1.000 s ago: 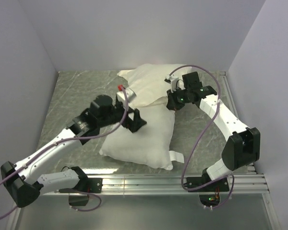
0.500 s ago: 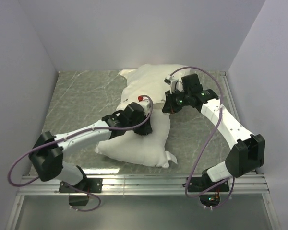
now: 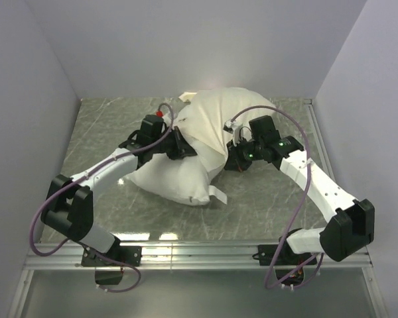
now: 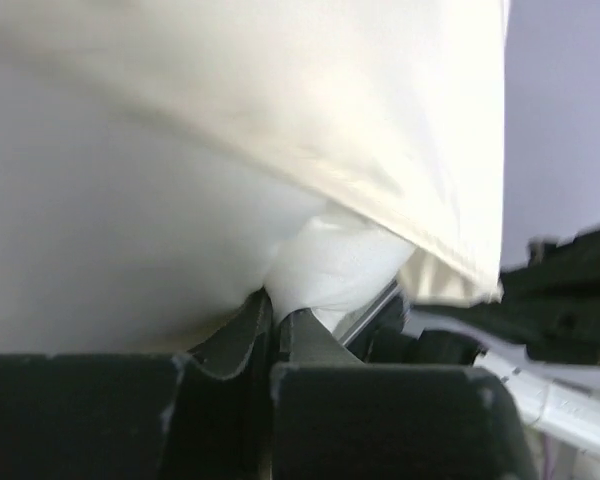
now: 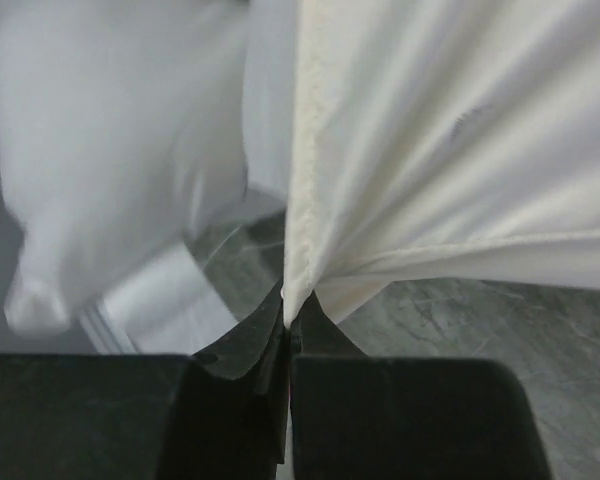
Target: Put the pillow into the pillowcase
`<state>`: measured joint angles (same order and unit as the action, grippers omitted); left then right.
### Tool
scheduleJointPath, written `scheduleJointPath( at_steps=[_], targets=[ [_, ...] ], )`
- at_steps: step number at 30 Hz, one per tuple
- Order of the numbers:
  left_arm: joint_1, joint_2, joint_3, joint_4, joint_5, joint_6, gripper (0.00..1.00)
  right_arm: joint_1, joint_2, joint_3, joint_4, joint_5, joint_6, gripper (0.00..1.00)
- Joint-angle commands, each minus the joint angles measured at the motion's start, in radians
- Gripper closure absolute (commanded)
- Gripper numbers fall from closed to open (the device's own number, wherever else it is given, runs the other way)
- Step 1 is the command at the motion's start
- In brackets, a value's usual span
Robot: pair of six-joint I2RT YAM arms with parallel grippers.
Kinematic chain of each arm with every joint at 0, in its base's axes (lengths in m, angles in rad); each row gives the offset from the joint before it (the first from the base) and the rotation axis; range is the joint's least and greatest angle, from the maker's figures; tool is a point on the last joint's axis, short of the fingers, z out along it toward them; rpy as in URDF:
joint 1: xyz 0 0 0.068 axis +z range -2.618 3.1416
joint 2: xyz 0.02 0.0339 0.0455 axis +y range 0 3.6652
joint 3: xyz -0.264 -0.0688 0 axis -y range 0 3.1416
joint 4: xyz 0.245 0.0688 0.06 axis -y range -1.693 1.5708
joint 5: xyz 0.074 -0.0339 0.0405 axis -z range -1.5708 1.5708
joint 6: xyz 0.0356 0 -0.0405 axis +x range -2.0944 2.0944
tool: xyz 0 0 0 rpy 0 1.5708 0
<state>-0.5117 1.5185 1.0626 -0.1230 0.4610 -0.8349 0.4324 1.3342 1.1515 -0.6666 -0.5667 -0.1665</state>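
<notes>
The plump white pillow (image 3: 176,177) lies mid-table, its far half inside the cream pillowcase (image 3: 229,119). A small white tag (image 3: 217,195) sticks out at its near end. My left gripper (image 3: 186,149) presses in from the left at the pillowcase's edge. In the left wrist view it (image 4: 275,305) is shut on a pinch of the white pillow (image 4: 325,265), just under the pillowcase hem (image 4: 380,205). My right gripper (image 3: 231,162) holds the right side of the opening. In the right wrist view it (image 5: 285,300) is shut on the pillowcase hem (image 5: 305,200), with the pillow (image 5: 100,150) to its left.
The grey marbled tabletop (image 3: 113,126) is boxed in by white walls on the left, back and right. A metal rail (image 3: 205,252) runs along the near edge by the arm bases. Purple cables loop off both arms.
My left gripper moved down onto the pillow and shut on it. The pillow slid farther into the pillowcase. My right gripper drew the hem slightly nearer.
</notes>
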Motion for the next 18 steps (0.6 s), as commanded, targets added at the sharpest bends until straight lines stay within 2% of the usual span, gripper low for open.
scheduleJointPath(
  at_steps=[1,4,9,11,14,18],
  targets=[
    [0.085,-0.035,0.051,0.238,-0.042,-0.102,1.0,0.052,-0.087,0.045,-0.189,-0.251,-0.079,1.0],
    [0.088,-0.027,0.066,0.307,-0.018,-0.162,1.0,0.074,-0.055,0.103,-0.245,-0.337,-0.106,1.0],
    [0.01,0.002,0.059,0.299,-0.03,-0.142,1.0,0.136,0.023,0.117,-0.094,-0.292,-0.039,1.0],
    [-0.024,0.002,0.039,0.293,-0.033,-0.127,1.0,0.158,0.071,0.129,-0.061,-0.231,-0.028,1.0],
    [-0.03,-0.023,-0.01,0.275,-0.028,-0.138,1.0,0.128,0.103,0.168,-0.033,-0.202,-0.015,1.0],
    [0.038,-0.079,-0.062,0.241,0.022,-0.13,1.0,0.06,0.099,0.22,-0.044,-0.214,0.001,1.0]
  ],
)
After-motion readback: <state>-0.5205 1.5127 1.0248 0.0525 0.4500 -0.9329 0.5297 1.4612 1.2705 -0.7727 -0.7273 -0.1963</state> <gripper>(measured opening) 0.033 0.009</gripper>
